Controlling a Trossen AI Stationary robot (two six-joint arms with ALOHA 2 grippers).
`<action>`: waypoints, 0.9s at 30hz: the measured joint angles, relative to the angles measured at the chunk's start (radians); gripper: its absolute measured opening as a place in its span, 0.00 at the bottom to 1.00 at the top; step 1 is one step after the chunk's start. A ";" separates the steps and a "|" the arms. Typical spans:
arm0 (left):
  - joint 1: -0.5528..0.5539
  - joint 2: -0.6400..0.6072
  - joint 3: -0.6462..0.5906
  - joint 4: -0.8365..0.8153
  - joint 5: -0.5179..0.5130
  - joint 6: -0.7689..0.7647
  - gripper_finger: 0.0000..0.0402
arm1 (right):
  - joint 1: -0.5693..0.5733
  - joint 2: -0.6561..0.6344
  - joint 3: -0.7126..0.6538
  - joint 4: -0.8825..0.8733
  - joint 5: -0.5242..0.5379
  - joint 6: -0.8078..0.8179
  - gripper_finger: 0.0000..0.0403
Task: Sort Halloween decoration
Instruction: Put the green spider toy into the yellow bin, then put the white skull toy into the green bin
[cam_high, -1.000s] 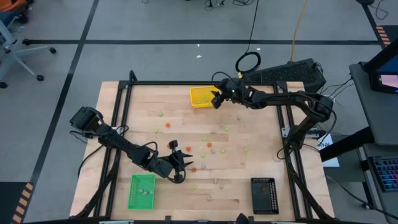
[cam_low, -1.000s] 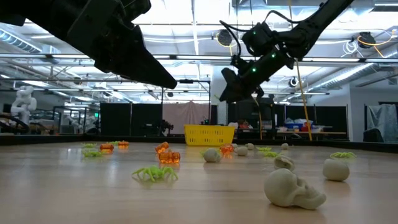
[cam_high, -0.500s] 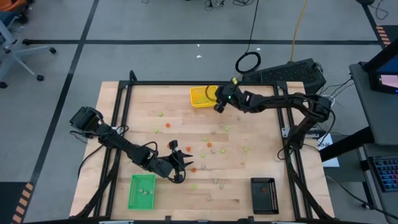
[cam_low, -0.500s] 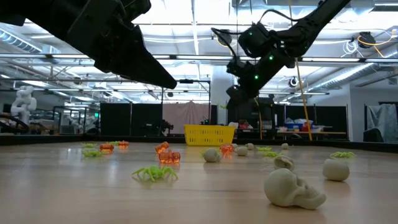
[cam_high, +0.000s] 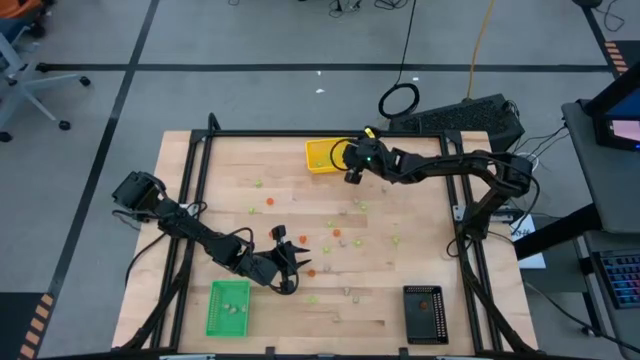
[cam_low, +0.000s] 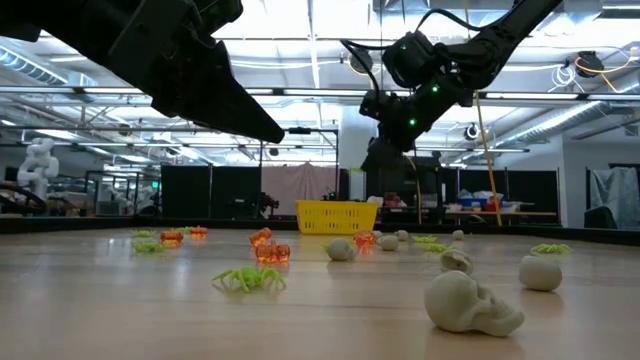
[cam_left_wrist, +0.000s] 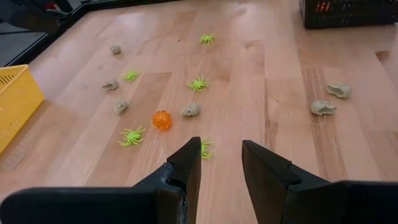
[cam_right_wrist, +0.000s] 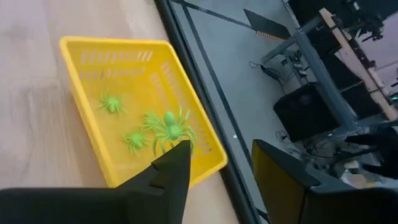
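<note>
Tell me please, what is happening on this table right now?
A two-arm robot is sorting small Halloween decorations scattered over the wooden table. The right gripper, open, hangs beside the yellow tray, where three green spiders lie. The left gripper, open and empty, waits low near the green tray. Spiders, orange pumpkins and pale skulls remain loose on the table. A black tray sits at the near right corner.

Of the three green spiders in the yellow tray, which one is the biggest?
The spider nearest the right gripper's fingertip is the biggest. The two others lie farther into the yellow tray and are clearly smaller.
</note>
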 joint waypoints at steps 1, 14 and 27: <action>0.000 0.000 0.000 0.000 0.000 0.000 0.29 | 0.000 0.000 0.000 0.000 -0.022 0.010 0.35; 0.026 0.000 0.000 0.000 -0.035 0.084 0.29 | -0.052 0.002 0.000 -0.068 -0.154 0.198 0.29; 0.119 0.000 0.000 0.003 0.019 0.111 0.29 | -0.092 -0.001 0.000 -0.050 -0.222 0.243 0.32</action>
